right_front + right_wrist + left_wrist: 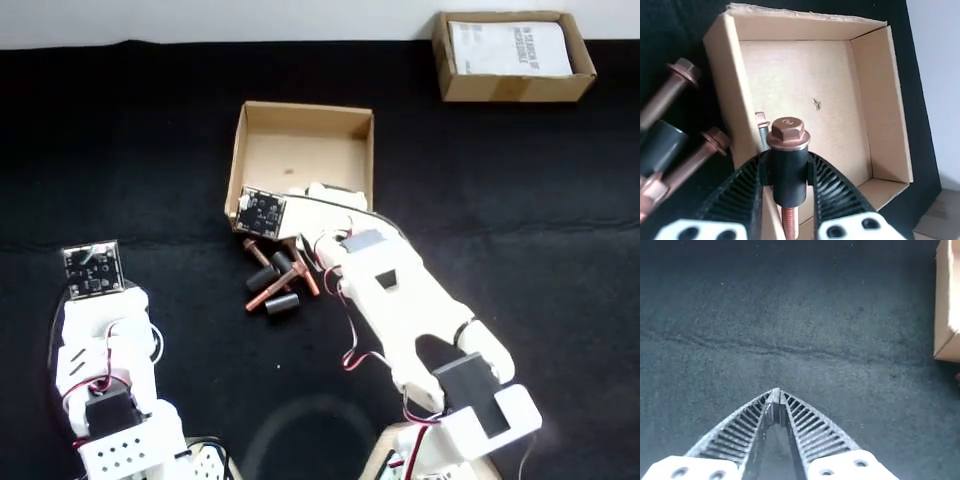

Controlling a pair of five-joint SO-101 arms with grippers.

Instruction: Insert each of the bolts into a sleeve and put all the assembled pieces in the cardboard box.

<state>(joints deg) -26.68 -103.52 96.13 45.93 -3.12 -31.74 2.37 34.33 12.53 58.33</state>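
So we're at the drop-off step for one piece. Our right claw [785, 162] is clenched on a black sleeve [788, 175] with a copper bolt [785, 134] pushed through it. The piece is head up and roughly upright, held right at the near wall of the cardboard box [805, 70]. From the wrist view it looks to be over the rim rather than well inside. So we reckon the next move calls for carrying it a bit further over the box floor, then letting go low enough that it doesn't bounce out. There's what looks like another bolt head on a dark shaft [761, 131] just inside that wall, maybe a finished piece, but we can't be sure. Plenty left to do: loose bolts [272, 292] and sleeves [282, 304] lie in a heap on the table [520, 250], just beside the box's near side. Pose-wise, the right arm is stretched forward across the table with its wrist above the box edge. Our left claw [776, 395] is pinched together on nothing, over bare table, well apart from the heap.
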